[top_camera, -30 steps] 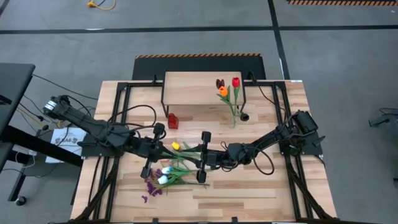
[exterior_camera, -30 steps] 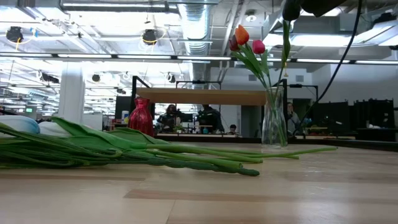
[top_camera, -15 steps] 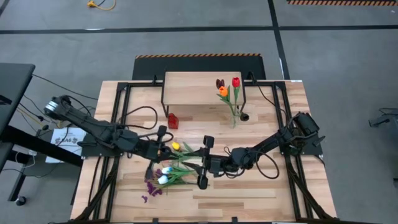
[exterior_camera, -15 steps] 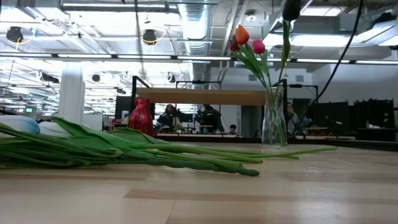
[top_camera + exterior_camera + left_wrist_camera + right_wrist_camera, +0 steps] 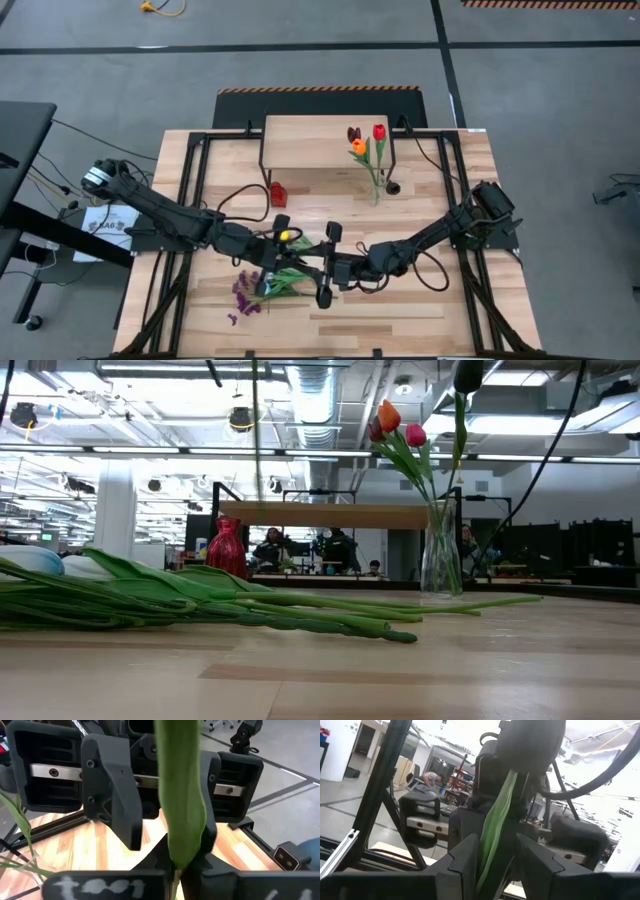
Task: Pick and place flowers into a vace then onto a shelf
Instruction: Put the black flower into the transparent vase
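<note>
My left gripper (image 5: 283,243) is shut on a tulip (image 5: 286,236), which stands upright above the table's middle. Its thin stem (image 5: 255,450) hangs down in the low view. My right gripper (image 5: 312,260) faces it from the right, open. Its fingers (image 5: 465,857) stand on either side of the same green leaf (image 5: 495,830). More flowers (image 5: 268,283) lie flat on the table below. A clear vase (image 5: 391,186) with orange, red and maroon tulips (image 5: 395,425) stands on the table in front of the shelf (image 5: 325,135). My left gripper pinches the tulip's green stem and leaf (image 5: 176,862) between its two fingers. The fingers come nearly level from the table's left and lie across the stem. The tulip is upright and lifted clear, its stem hanging below the fingers.
A small red vase (image 5: 278,193) stands left of the shelf's front. Purple sprigs (image 5: 240,296) lie at the left end of the bunch on the table. Black frame rails (image 5: 190,190) run along both table sides. Bare wood lies near the front edge (image 5: 380,320).
My left gripper has moved down and toward the table's right, closer to my right gripper, still shut on the tulip. The tulip's stem has come into the low view. My right gripper has shifted a little toward the near edge.
</note>
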{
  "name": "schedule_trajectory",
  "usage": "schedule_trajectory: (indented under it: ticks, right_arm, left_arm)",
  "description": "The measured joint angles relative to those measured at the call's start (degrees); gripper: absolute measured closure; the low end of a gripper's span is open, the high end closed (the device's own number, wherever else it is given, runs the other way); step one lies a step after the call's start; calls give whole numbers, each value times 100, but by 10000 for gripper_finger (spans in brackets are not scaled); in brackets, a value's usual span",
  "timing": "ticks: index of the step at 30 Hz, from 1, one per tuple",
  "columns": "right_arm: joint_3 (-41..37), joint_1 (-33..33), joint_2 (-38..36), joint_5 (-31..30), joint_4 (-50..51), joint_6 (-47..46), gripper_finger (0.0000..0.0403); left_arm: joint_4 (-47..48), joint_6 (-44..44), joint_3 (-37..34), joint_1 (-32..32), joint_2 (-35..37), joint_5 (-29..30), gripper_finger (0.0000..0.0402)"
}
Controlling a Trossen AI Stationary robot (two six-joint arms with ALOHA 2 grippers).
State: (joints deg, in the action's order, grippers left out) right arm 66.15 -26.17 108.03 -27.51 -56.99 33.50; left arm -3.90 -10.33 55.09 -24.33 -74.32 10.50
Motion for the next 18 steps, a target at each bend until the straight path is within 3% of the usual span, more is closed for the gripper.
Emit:
schedule_trajectory:
  ticks: [6,11,18]
  right_arm:
    - [2,41,0,-75,-4,-3,304]
    - [0,25,2,-94,13,173,388]
    - [2,-44,2,-400,-9,350,399]
  left_arm:
    - [-11,9,0,47,2,-72,401]
    - [-4,24,2,50,7,17,395]
    - [-57,134,2,46,7,314,371]
